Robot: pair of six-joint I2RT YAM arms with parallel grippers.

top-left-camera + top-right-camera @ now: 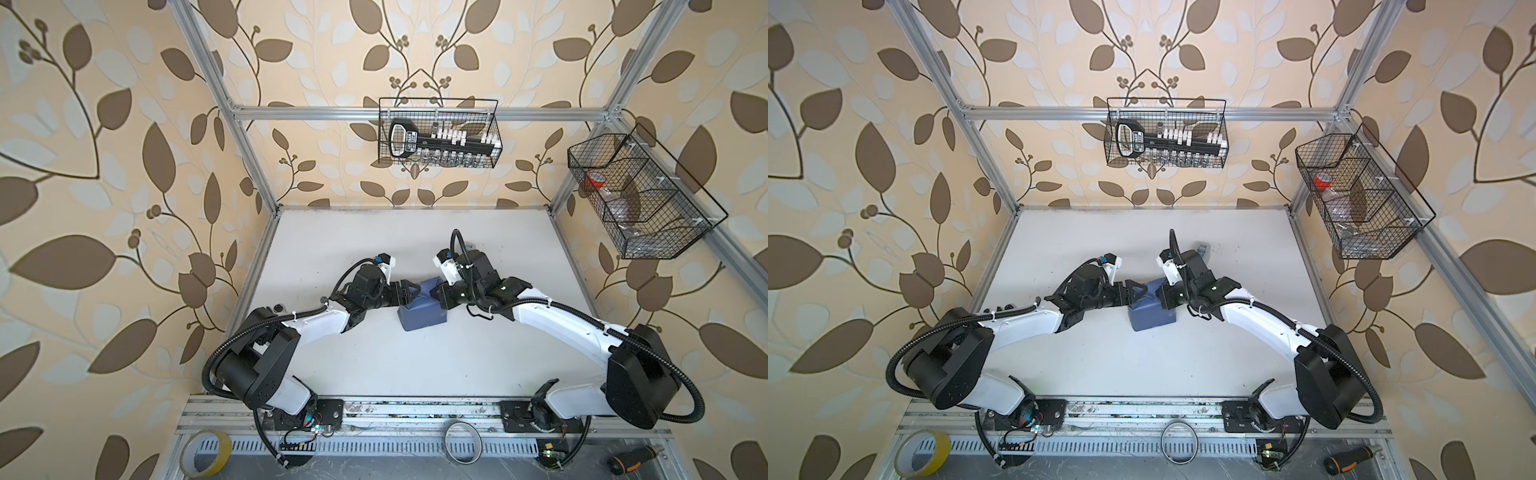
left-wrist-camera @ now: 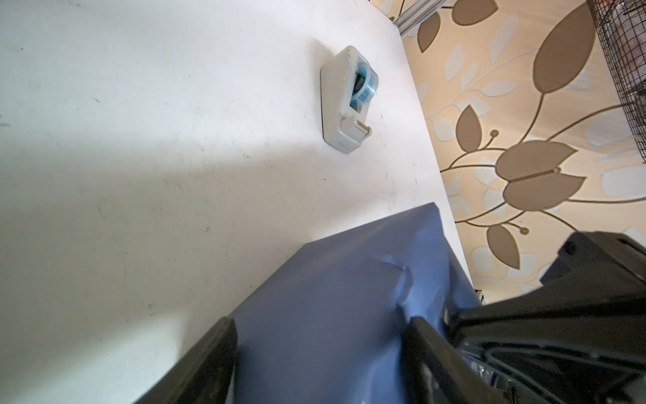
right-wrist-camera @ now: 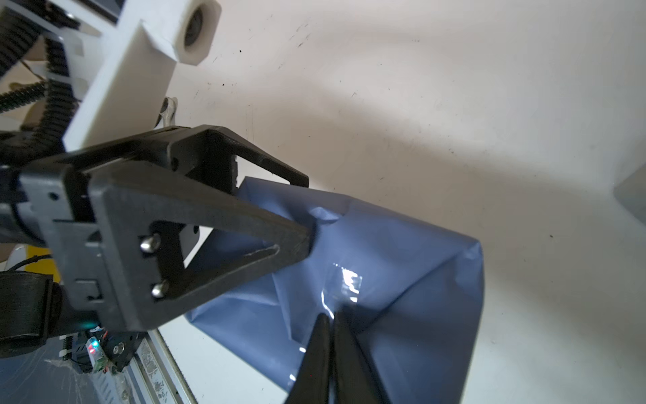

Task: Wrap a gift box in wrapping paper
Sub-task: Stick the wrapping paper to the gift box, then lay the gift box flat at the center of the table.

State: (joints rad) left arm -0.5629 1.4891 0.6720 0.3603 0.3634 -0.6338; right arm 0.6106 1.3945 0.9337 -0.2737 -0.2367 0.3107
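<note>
Yellow tape roll (image 1: 206,453) and a black-and-orange screwdriver (image 1: 631,459) lie nearest you by the front rail. Past them, mid-way across the white desk (image 1: 415,365), the wrapping paper (image 1: 422,313) sits folded into a parcel, darker blue outward; you cannot see the gift box under it. Your left tool (image 2: 321,321) stands wide over the parcel's far left corner, one fingertip (image 3: 307,241) touching the paper's top. Your right tool (image 3: 332,314) reaches in from the opposite side, fingers closed together, tips meeting the paper just beside a glossy strip of clear tape (image 3: 346,280). Farther back, well apart from the parcel, stands a grey-white tape dispenser (image 2: 344,101). A wire basket (image 1: 438,133) hangs on the back rail, a second basket (image 1: 636,195) on the right frame.
</note>
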